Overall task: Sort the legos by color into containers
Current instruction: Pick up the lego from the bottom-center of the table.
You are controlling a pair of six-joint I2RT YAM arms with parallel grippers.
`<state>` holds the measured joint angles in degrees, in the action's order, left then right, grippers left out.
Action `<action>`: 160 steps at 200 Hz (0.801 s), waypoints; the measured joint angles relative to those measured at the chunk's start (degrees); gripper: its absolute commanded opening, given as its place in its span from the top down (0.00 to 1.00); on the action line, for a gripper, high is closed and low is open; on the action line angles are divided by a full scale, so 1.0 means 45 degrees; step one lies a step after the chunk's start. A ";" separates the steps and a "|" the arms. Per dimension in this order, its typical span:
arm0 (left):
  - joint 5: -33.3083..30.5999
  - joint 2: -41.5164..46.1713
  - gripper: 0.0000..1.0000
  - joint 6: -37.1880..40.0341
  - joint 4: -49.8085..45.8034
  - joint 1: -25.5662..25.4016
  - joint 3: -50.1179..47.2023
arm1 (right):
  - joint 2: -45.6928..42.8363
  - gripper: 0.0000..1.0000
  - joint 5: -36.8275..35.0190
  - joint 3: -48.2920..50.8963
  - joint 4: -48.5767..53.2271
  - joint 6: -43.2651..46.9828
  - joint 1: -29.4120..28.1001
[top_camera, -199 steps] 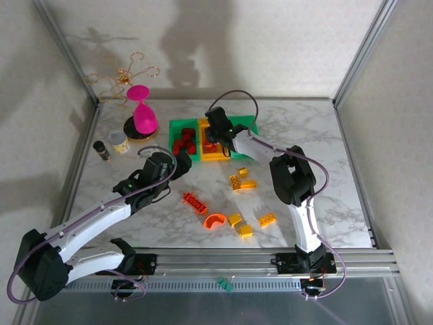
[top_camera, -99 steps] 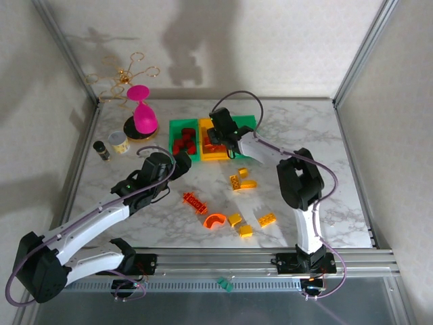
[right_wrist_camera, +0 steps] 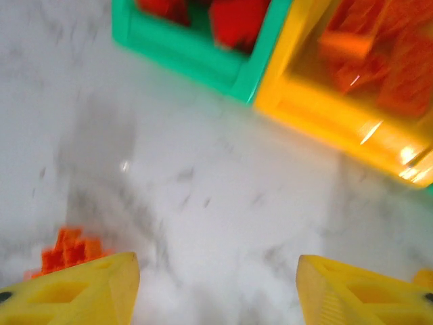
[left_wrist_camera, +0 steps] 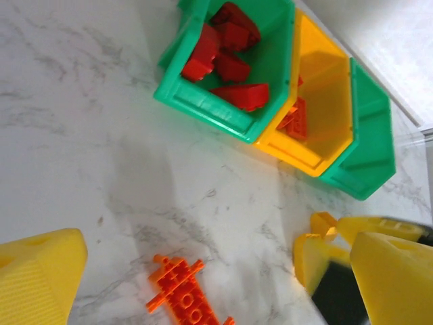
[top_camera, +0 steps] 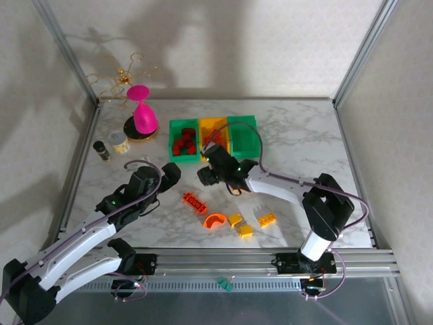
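Your left fingers [left_wrist_camera: 40, 274] stand spread and empty; your right fingers [right_wrist_camera: 358, 291] are parted, gripping nothing. The three bins [top_camera: 215, 126] sit mid far edge of the surface [top_camera: 298, 135]; loose legos [top_camera: 215, 221] lie toward its near edge.

Pink hourglass [top_camera: 143, 116], gold stand [top_camera: 125, 76], jars [top_camera: 120, 142]

A white marble-patterned table [top_camera: 304, 139] stands between pale, textured walls [top_camera: 284, 40]. Aluminium posts [top_camera: 362, 51] rise at 11 and 1 o'clock. A metal rail [top_camera: 223, 258] runs along 6 o'clock. Soft shadows [top_camera: 203, 40] lie on the wall at 12 o'clock.
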<state>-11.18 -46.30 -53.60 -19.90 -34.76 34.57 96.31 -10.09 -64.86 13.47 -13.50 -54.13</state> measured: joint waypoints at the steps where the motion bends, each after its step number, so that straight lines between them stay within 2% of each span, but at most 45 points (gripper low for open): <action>1: 0.0000 0.0019 0.00 -0.0010 -0.0015 0.0000 -0.0010 | 0.0000 0.34 0.0015 0.0034 0.0000 0.0000 -0.0024; 42: -0.0049 0.0855 0.00 -0.0491 -0.0835 0.0000 -0.0549 | -0.0015 0.27 0.0403 0.0991 -0.0063 -0.0325 -0.1535; 78: -0.0112 0.1399 0.00 -0.0724 -0.1243 0.0000 -0.0806 | 0.0607 0.25 0.0593 0.0831 -0.0262 -0.0321 -0.2079; 160: -0.0335 0.1617 0.00 -0.0821 -0.1598 0.0000 -0.0957 | 0.2705 0.35 0.0588 -0.0398 -0.0228 0.0355 -0.2147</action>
<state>-12.69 -39.03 -57.30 -27.09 -34.76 30.26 108.49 -7.44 -66.65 12.45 -11.90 -63.79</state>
